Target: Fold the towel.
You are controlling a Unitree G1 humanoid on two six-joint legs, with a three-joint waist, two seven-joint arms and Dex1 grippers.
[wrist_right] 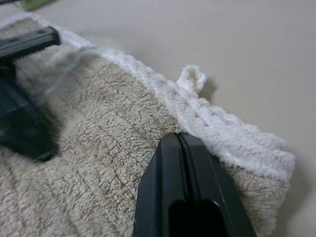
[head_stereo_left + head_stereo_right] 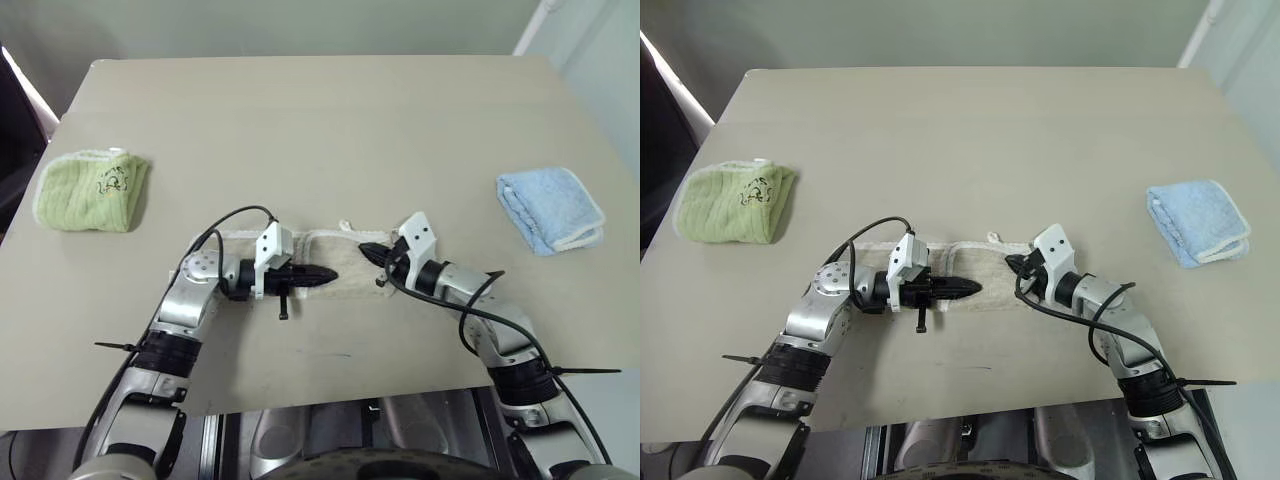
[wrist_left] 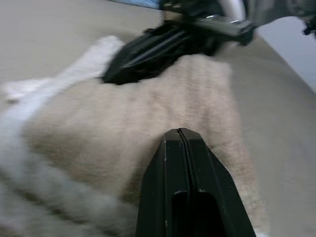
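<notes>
With both the left gripper [image 2: 325, 274] and right gripper [image 2: 368, 251] closed empty and resting on the folded towel [image 2: 345, 272], dragging them sideways risks undoing the fold.

The left gripper [image 2: 325, 275] and its arm cover the left part of the towel [image 2: 345, 266], so its emblem cannot be seen. In the left wrist view the right gripper [image 3: 143, 54] is blurred.

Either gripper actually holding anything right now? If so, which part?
Nothing held. Both the left gripper and right gripper are shut with no cloth between the fingers, tips resting over the top of the folded beige towel.
</notes>
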